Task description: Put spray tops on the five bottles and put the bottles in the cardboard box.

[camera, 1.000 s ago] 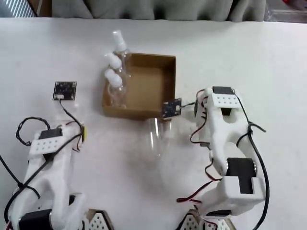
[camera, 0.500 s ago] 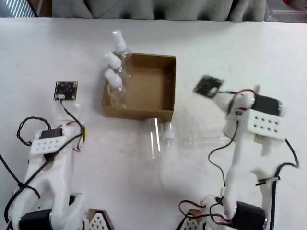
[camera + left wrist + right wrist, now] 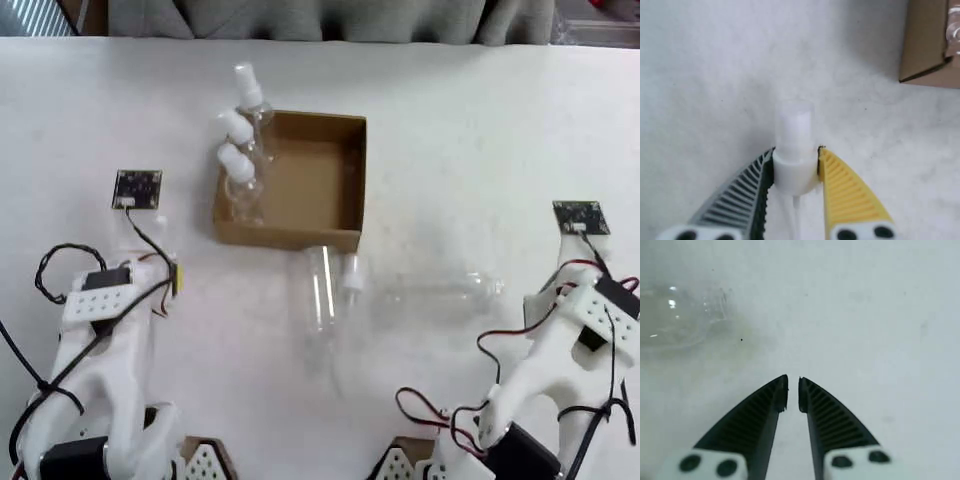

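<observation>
Left fingers (image 3: pixel 850 190) grasping spray top (image 3: pixel 794 150), well apart from topless bottle (image 3: pixel 320 290) lying beside cardboard box (image 3: pixel 355 180); right fingers (image 3: pixel 760 420) closed, empty; I fear unheld bottle rolling away when top presses on.

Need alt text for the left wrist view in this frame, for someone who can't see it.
The left gripper, one finger dark grey and one yellow, is shut on a white spray top, with the white table behind it. A corner of the cardboard box sits farther off.
</observation>
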Action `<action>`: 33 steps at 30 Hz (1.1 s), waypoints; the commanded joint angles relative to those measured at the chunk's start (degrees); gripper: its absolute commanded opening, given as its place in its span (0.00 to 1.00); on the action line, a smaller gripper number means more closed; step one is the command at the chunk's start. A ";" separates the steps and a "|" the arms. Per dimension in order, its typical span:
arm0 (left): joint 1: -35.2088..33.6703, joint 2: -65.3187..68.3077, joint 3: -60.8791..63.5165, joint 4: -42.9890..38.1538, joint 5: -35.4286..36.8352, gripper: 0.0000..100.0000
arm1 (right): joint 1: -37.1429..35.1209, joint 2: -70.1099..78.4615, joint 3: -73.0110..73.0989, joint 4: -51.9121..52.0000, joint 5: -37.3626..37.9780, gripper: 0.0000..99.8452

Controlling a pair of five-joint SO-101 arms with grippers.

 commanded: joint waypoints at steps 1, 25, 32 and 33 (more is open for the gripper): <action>0.66 -2.15 -0.44 -0.79 -0.62 0.02 | 0.57 -1.71 0.44 -1.10 -0.97 0.03; 0.66 -2.15 -0.35 -0.88 -0.62 0.02 | -11.74 -1.36 10.37 -18.86 -28.92 0.03; 0.31 -2.15 -0.35 -0.53 -0.62 0.02 | -11.74 -1.27 10.55 -18.51 -28.92 0.03; 0.31 -2.15 -0.35 -0.53 -0.62 0.02 | -11.82 -1.27 10.55 -18.51 -28.92 0.03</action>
